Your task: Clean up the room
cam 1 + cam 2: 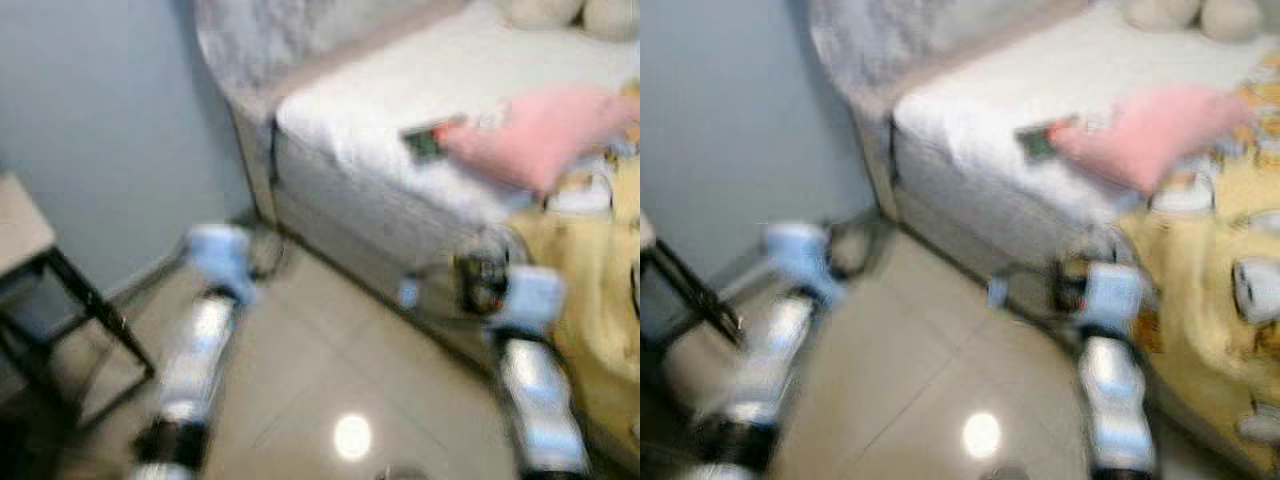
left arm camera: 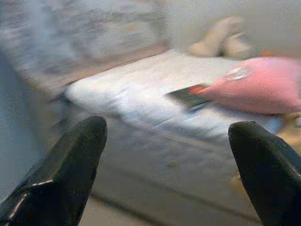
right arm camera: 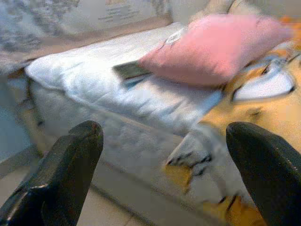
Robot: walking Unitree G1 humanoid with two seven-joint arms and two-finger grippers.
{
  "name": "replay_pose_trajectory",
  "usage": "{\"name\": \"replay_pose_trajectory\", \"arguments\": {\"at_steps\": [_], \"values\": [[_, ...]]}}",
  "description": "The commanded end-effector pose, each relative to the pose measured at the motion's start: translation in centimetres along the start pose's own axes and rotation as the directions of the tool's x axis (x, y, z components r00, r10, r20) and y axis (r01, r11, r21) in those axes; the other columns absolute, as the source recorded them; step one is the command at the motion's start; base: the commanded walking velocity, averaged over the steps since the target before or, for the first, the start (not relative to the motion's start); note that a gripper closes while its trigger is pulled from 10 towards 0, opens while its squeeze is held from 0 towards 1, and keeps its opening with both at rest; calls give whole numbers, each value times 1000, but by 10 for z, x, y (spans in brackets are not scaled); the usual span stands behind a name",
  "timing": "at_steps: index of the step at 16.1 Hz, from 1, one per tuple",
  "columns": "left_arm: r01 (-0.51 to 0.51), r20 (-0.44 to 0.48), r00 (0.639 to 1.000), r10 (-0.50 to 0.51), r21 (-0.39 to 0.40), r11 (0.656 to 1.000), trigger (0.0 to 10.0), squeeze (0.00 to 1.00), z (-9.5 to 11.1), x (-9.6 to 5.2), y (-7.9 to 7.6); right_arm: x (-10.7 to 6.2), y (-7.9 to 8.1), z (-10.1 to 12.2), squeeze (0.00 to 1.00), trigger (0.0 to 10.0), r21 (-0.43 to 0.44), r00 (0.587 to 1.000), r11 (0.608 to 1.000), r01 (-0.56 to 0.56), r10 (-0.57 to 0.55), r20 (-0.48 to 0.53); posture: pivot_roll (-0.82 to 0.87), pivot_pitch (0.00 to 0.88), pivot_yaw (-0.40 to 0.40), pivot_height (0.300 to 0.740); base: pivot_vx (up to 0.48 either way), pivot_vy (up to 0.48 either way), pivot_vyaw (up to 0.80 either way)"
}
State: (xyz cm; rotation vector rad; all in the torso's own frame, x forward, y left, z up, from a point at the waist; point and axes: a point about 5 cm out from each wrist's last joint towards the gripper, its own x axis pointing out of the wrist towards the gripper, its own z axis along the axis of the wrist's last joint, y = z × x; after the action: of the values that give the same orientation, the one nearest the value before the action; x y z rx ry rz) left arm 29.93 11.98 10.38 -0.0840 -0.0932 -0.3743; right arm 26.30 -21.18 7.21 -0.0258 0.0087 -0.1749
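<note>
Ahead of you: blue-grey wall (image 1: 90, 110); glossy tiled floor (image 1: 310, 380); black-legged table (image 1: 30, 250) at your left.

Ahead of us the white-sheeted bed (image 1: 400, 110) fills the upper right, its upholstered headboard (image 1: 270, 40) behind it on the left. On the bed a plump pink pillow (image 1: 545, 130) lies just right of a flat dark rectangular object (image 1: 425, 140), with a yellow patterned blanket (image 1: 590, 270) right of both. A black-legged side table (image 1: 40, 270) stands far left on the tiled floor (image 1: 320, 370).

A white bed (image 1: 400, 150) meets a pale blue wall (image 1: 100, 120) above glossy beige floor tiles (image 1: 300, 380).
</note>
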Motion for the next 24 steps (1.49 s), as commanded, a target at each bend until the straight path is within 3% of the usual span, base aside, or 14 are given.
{"name": "replay_pose_trajectory", "arguments": {"at_steps": [1, 2, 3, 4, 10, 11, 15, 22, 24], "values": [[-28, -16, 999, 29, 50, 998, 10000, 1000, 2, -1, 14, 4, 12, 8, 1000, 10000, 1, 999, 999, -35, 34, 34, -168, 0, 61, 685, 379, 0, -531], [-43, -27, 999, 45, 89, 995, 10000, 1000, 0, 0, 14, 5, 13, 7, 1000, 10000, -8, 999, 999, -39, 39, 23, -168, 0, 61, 685, 0, 0, -538], [-44, -33, 998, 47, 89, 995, 10000, 361, 0, 0, 14, 5, 14, 7, 1000, 10000, -11, 999, 999, -38, 39, 22, -168, 0, 61, 685, 0, 0, -556], [-52, -51, 997, 57, 94, 994, 10000, 0, -3, 0, 16, 7, 15, 5, 1000, 10000, -24, 999, 999, -46, 46, 6, -168, 0, 62, 685, 0, 0, -563], [-91, -100, 990, 100, 92, 992, 10000, 0, -13, -4, 25, 8, 29, 0, 1000, 10000, -52, 991, 990, -133, 131, -32, -168, 0, 61, 685, 0, 80, -417], [-102, -107, 988, 112, 88, 991, 10000, 0, -14, -4, 26, 9, 31, 2, 0, 10000, -62, 991, 989, -136, 134, -27, -169, 0, 62, 685, 0, 480, 0], [-116, -121, 985, 127, 94, 989, 10000, 0, -17, -3, 26, 13, 37, 6, 0, 10000, -51, 988, 987, -155, 153, -35, -172, 0, 65, 685, 0, 480, -362], [-134, -129, 981, 148, 112, 985, 10000, 0, -17, 1, 29, 10, 30, 3, 0, 10000, -44, 992, 991, -125, 123, -39, -174, 0, 66, 685, 0, 0, -692], [-140, -128, 980, 153, 106, 984, 10000, 0, -18, 1, 29, 10, 29, 4, 0, 10000, -79, 993, 990, -121, 119, -25, -176, 0, 66, 685, 0, 0, -347]]}}
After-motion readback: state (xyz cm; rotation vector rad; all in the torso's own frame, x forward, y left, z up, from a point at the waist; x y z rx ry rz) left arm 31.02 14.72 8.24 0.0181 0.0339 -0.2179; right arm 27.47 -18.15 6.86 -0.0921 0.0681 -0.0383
